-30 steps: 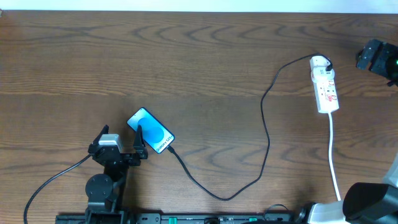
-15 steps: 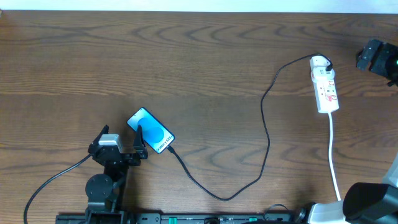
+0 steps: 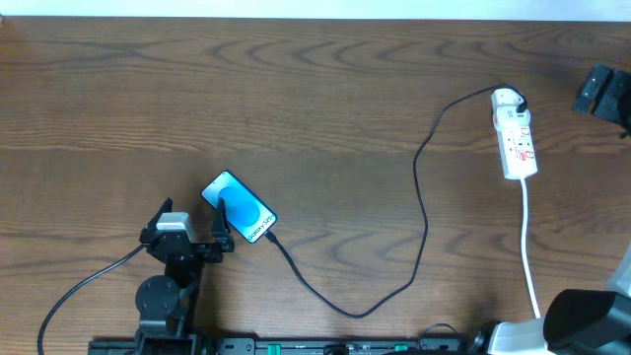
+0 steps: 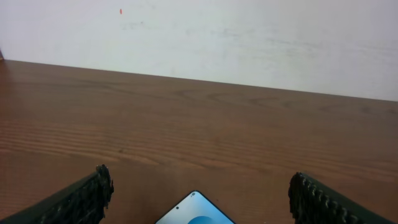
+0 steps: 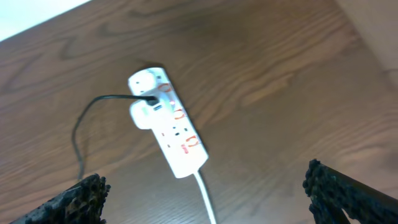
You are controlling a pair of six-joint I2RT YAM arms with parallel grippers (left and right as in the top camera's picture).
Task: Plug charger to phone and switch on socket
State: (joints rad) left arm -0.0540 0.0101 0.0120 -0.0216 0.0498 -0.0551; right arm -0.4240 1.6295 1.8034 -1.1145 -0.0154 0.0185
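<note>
Our left gripper sits low at the near left, jaws spread wide. Our right gripper hangs raised at the far right, jaws likewise wide.

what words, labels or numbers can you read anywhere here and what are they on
phone: one line of dark lettering near the screen's lower edge, too small and tilted to read in the overhead view; that part is out of frame in the left wrist view.
socket: small red marks along its face, too blurred to read in either view that shows it.
Nothing else here carries readable text.
</note>
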